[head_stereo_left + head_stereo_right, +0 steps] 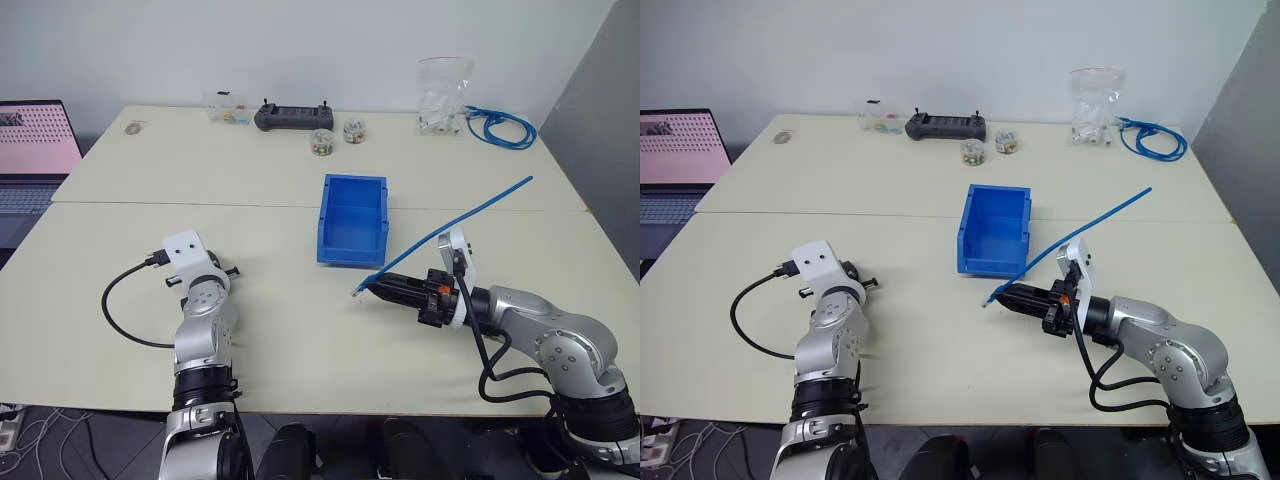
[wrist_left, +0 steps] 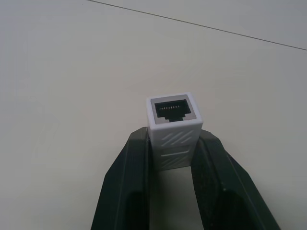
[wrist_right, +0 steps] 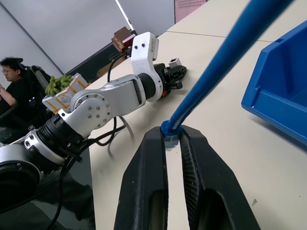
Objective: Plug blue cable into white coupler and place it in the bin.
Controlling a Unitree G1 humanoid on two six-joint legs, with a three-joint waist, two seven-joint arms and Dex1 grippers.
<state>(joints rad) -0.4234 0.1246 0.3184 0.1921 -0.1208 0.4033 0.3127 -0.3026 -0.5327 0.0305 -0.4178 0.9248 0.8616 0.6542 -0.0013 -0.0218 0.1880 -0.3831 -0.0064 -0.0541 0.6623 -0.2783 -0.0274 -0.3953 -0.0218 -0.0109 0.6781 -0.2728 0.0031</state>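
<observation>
The left gripper (image 2: pixel 173 158) has its jaws clamped on the white coupler (image 2: pixel 174 128), which stands up between the two black fingers (image 2: pixel 129 182) with its dark socket face turned up, above the pale bench (image 1: pixel 290 330). Seen from the head, this arm sits at the left of the near bench, well apart from the bin (image 1: pixel 353 218). The right gripper (image 3: pixel 173 139) has its jaws pinched on the blue cable (image 1: pixel 455 222) right behind its small clear plug (image 1: pixel 357 292); the plug end points toward the robot's left, and the rest of the cable rises stiffly up and away to the right, over the bench. The blue bin stands open near the middle of the bench, just beyond the plug end, with nothing visible inside. Coupler and plug are well apart, not joined. Along the far edge lie a black controller (image 1: pixel 293 116), small round jars (image 1: pixel 322 142), a clear bag (image 1: pixel 443 95) and a looped bundle of blue cable (image 1: pixel 500 127). A laptop (image 1: pixel 35 150) stands at the left.
</observation>
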